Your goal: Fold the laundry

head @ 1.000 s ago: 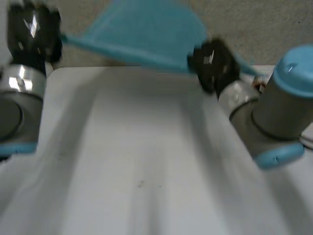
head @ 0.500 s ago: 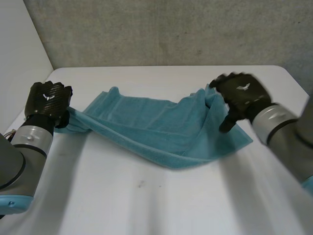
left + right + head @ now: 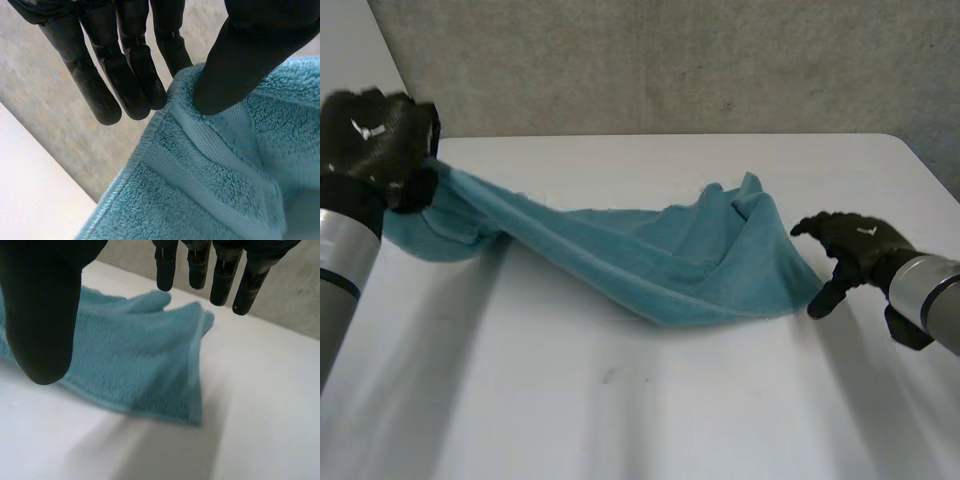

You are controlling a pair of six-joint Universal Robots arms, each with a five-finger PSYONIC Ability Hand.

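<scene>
The left hand [image 3: 375, 140] pinched the raised left corner of the teal terry-cloth towel [image 3: 660, 260]; the right hand [image 3: 850, 245], straight-fingered and empty, was just right of it.

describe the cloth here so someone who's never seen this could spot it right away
On the white table lies one teal terry towel, rumpled and stretched across its width. One end is lifted off the surface, pinched by the left robot hand; the other end lies bunched beside the open right robot hand. It is the only soft, coloured thing there.
</scene>
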